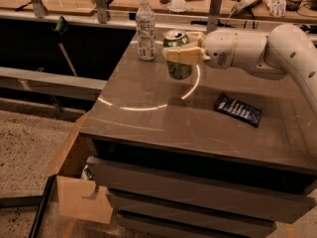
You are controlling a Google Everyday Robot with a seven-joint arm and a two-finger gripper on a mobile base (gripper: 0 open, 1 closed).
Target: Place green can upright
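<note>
Placement was the step we judged to be in hand. The gripper [171, 55] hung just beside the clear plastic water bottle [145, 29], on the side facing the white arm [257, 48], and its pale fingers [184, 56] were clamped across the middle of the green can [179, 71]. The can stood close to upright beside the bottle but apart from it. Its silver top with the pull-tab faced up and reached lower than the bottle's white cap. Its base sat at or just above the grey cabinet top [148, 123] that the bottle stood on, and we could not tell whether it was touching the surface. A dark snack packet [238, 109] lay flat, well away from the bottle and past the can, so we saw no risk from it. We judged the task nearly done, with the can at the right attitude but not yet let go. The next move, as we saw it, called for a short straight descent until the base was fully seated. The fingers would then need to open evenly, and the gripper would need to draw back away from the bottle without brushing the can's side, because a light can tips easily.
</note>
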